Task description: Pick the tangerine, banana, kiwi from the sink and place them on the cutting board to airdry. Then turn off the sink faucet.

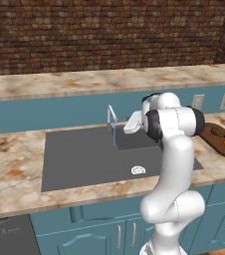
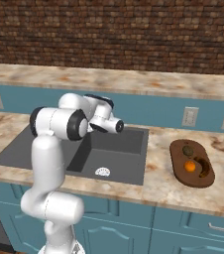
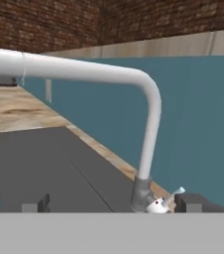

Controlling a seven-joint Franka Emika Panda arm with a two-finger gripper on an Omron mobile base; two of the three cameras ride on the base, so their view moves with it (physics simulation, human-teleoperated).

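The claw (image 3: 112, 204) is held wide open, nothing between its tips, close to the base of the faucet (image 3: 148, 129), whose small handle is seen at five o'clock in the hand view. No contact can be made out. Blue water is seen falling from the spout into the sink (image 1: 84, 159). On the board (image 2: 192, 162), at three o'clock from the sink, are laid the kiwi (image 2: 187, 150), the tangerine (image 2: 190, 166) and the banana (image 2: 203, 167).
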